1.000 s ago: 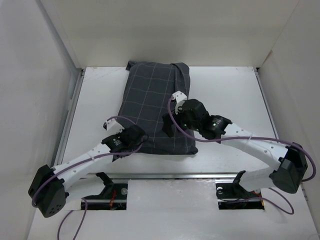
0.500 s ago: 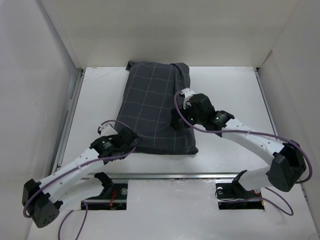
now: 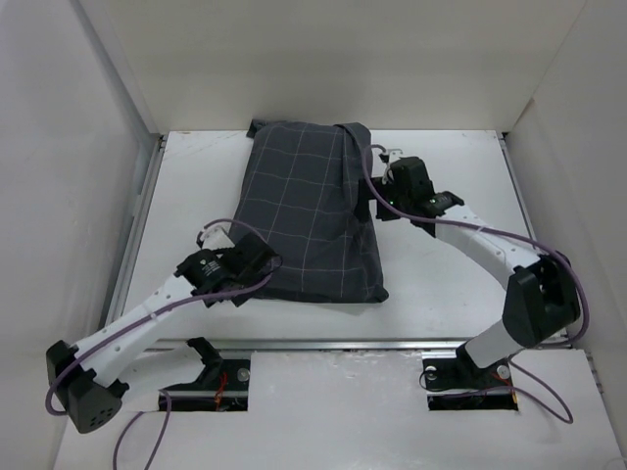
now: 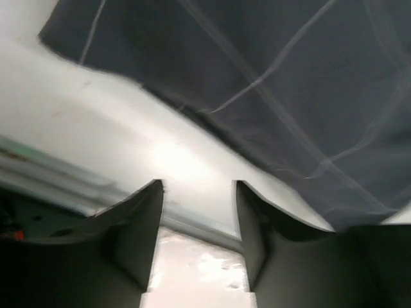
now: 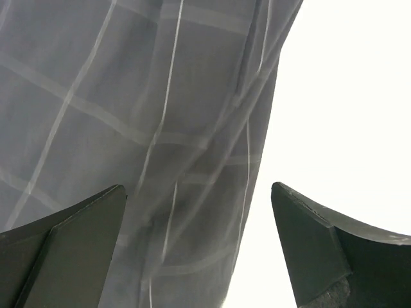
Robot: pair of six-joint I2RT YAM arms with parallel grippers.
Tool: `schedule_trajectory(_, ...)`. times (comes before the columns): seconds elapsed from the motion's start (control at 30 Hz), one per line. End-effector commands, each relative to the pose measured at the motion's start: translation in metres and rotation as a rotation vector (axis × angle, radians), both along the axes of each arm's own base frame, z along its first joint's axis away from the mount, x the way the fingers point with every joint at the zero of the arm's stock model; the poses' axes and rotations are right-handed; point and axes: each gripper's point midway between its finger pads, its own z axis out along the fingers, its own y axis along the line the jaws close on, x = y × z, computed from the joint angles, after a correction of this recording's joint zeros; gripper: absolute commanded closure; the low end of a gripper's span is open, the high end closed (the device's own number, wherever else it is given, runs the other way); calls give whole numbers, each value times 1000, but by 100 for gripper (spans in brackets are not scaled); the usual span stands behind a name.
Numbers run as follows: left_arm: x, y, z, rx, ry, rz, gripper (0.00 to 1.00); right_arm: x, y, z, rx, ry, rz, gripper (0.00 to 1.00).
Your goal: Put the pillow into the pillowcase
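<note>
The pillowcase (image 3: 309, 211) lies plump and flat on the white table (image 3: 451, 274), its length running from far to near. No cream-yellow pillow shows in any view. My left gripper (image 3: 257, 264) sits at the pillowcase's near left edge. In the left wrist view it (image 4: 198, 192) is open and empty over bare table, with the pillowcase (image 4: 289, 83) just beyond its fingertips. My right gripper (image 3: 380, 188) is at the pillowcase's far right edge. In the right wrist view it (image 5: 199, 199) is wide open, straddling the pillowcase's edge (image 5: 180, 160) without closing on it.
White walls enclose the table on the left, back and right. A metal rail (image 3: 323, 345) runs along the table's near edge, also seen in the left wrist view (image 4: 58, 173). The arm bases stand just beyond it.
My right gripper has moved from the pillowcase's middle right part to its far right edge. My left gripper has drawn back a little at the near left edge. The pillowcase stays put.
</note>
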Motion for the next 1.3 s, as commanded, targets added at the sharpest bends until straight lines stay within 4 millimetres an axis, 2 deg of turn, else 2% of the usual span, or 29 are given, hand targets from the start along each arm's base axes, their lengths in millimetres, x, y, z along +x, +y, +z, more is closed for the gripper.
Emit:
schedule_trajectory(0.0,36,-14,52,-46,-217,-52,50,-39,11,9,53,1,143,0)
schedule_trajectory(0.03,50,-17,63,-5,-268,-83,41,-59,9,1,65,25,187,0)
schedule_trajectory(0.07,56,-17,68,9,-302,-94,41,-68,10,-12,69,63,207,0)
schedule_trajectory(0.1,73,-19,75,34,-323,-83,43,-79,9,-7,85,52,235,0)
schedule_trajectory(0.13,91,-24,85,29,-370,-73,43,-88,9,-12,97,69,254,0)
schedule_trajectory(0.17,103,-27,89,42,-386,-82,43,-104,7,-26,103,122,279,1)
schedule_trajectory(0.2,117,-30,81,99,-365,-113,43,-110,5,-26,112,123,271,3)
schedule_trajectory(0.23,137,-31,94,89,-412,-91,43,-116,5,-30,109,130,280,7)
schedule_trajectory(0.27,148,-31,94,104,-418,-91,43,-123,-3,-44,94,163,244,16)
schedule_trajectory(0.3,157,-32,92,109,-412,-90,46,-127,-7,-47,93,167,227,19)
schedule_trajectory(0.33,171,-29,82,138,-389,-93,47,-128,-7,-52,98,173,220,19)
schedule_trajectory(0.37,184,-34,87,121,-425,-93,47,-130,-8,-58,102,180,214,19)
schedule_trajectory(0.47,210,-41,74,108,-430,-129,52,-132,2,-63,141,180,256,24)
schedule_trajectory(0.5,215,-42,71,98,-427,-129,52,-138,9,-66,155,191,302,33)
schedule_trajectory(0.53,218,-46,66,96,-423,-147,54,-136,10,-66,157,186,303,41)
schedule_trajectory(0.57,225,-43,57,112,-407,-143,54,-138,12,-68,162,198,312,55)
schedule_trajectory(0.63,233,-42,49,116,-404,-132,59,-140,10,-71,155,213,308,100)
schedule_trajectory(0.7,239,-35,31,136,-366,-127,62,-150,4,-64,155,212,308,100)
schedule_trajectory(0.73,240,-37,28,129,-362,-133,66,-153,-4,-62,136,213,274,100)
schedule_trajectory(0.77,240,-39,23,127,-350,-140,67,-167,-16,-65,97,265,249,100)
schedule_trajectory(0.83,243,-35,13,138,-327,-133,69,-181,-30,-51,107,260,166,100)
schedule_trajectory(0.87,243,-34,13,145,-329,-127,70,-199,-25,-53,160,298,210,100)
schedule_trajectory(0.93,245,-31,5,148,-310,-113,70,-210,-23,-47,241,371,124,100)
schedule_trajectory(0.97,245,-31,5,148,-310,-113,72,-218,-24,-53,237,414,108,100)
schedule_trajectory(1.0,243,-28,-2,158,-290,-99,72,-231,-34,-67,193,488,52,100)
schedule_trajectory(1.07,246,-22,-5,166,-285,-77,73,-244,-47,-85,158,564,-49,100)
schedule_trajectory(1.13,248,-20,-7,162,-272,-74,75,-268,-58,-116,113,685,-107,100)
schedule_trajectory(1.2,247,-20,-10,168,-257,-76,75,-273,-60,-129,109,728,-146,100)
schedule_trajectory(1.27,246,-17,-10,183,-252,-70,77,-266,-54,-124,110,690,-115,100)
